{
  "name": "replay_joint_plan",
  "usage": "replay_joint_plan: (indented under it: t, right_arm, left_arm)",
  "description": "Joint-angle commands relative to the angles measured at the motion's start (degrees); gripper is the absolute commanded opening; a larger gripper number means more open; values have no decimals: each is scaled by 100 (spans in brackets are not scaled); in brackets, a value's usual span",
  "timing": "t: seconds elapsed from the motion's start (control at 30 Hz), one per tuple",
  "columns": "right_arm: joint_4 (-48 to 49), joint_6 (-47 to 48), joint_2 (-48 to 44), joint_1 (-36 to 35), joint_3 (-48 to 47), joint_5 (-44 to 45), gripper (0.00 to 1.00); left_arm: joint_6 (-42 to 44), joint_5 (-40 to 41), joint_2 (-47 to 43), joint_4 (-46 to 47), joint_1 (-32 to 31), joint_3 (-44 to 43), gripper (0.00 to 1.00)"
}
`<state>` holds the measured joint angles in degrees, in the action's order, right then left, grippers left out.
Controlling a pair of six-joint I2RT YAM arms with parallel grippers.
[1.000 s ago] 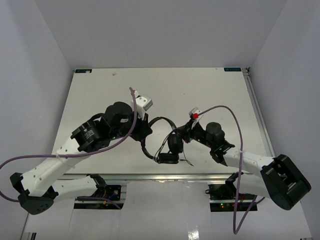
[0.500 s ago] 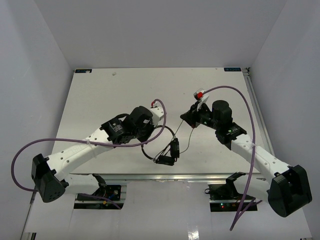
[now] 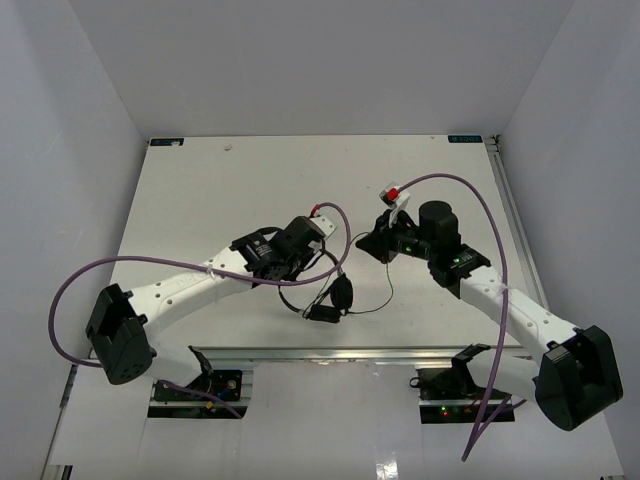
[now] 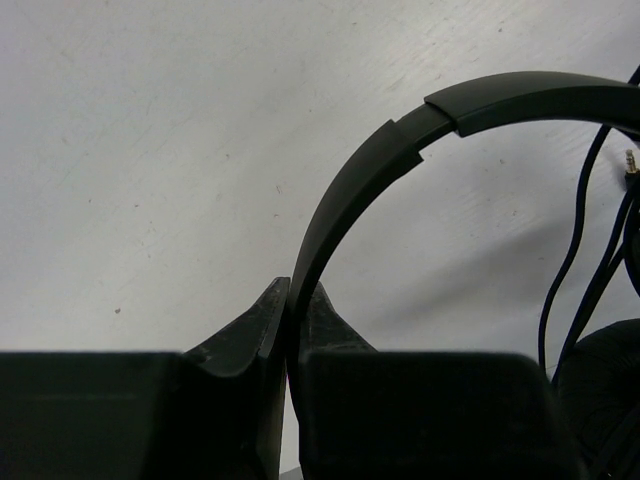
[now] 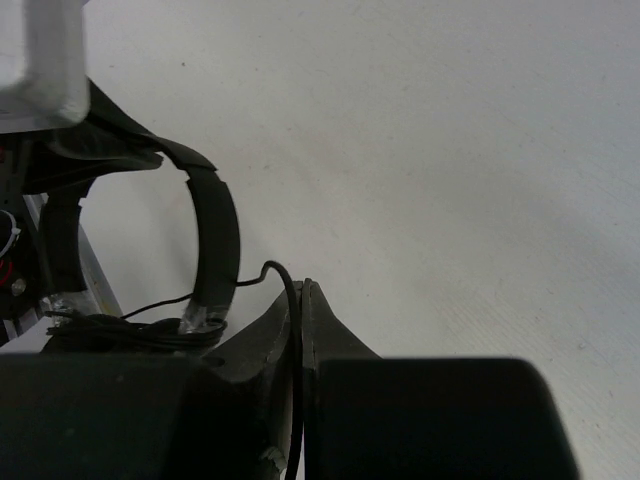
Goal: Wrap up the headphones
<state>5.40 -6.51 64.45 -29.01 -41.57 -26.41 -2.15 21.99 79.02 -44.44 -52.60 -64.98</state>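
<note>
Thick purple cables arch over the matte white table. The black headphones sit near its front edge, between the arms. Only the wrist views show the grips: the left gripper pinches the thin curved headband, and the right gripper is clamped on the fine cord

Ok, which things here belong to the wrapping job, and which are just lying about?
Job: headphones; their headband, clamped in the left tool; their cord, pinched in the right tool.
Just there: purple cables on the arms; white table.
</note>
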Motion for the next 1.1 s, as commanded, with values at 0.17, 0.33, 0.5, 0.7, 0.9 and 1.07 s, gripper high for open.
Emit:
replay_joint_plan:
  t: [0.17, 0.33, 0.5, 0.7, 0.9, 1.07]
  right_arm:
    - [641, -339, -147, -556, 242, -259, 8]
    - [894, -511, -254, -952, 459, -110, 8]
    - [1010, -526, -166, -1456, 510, 205, 8]
    - [1232, -579, -40, -2042, 579, 574, 8]
    - [1503, -629, -45, -2416, 921, 959, 9]
    - [1710, -629, -38, -2654, 1251, 1184, 11]
  left_arm:
    - [-1137, 1499, 675, -682, -14, -753, 0]
    - [-1663, 1817, 949, -883, -14, -1059, 0]
    - [-2248, 2019, 1211, -1140, 4, -1420, 0]
    - [-2644, 1793, 1328, -1184, 116, -1680, 0]
    - [-2986, 1526, 1045, -960, 369, -1603, 0]
    - [-3046, 1170, 539, -548, 508, -1401, 0]
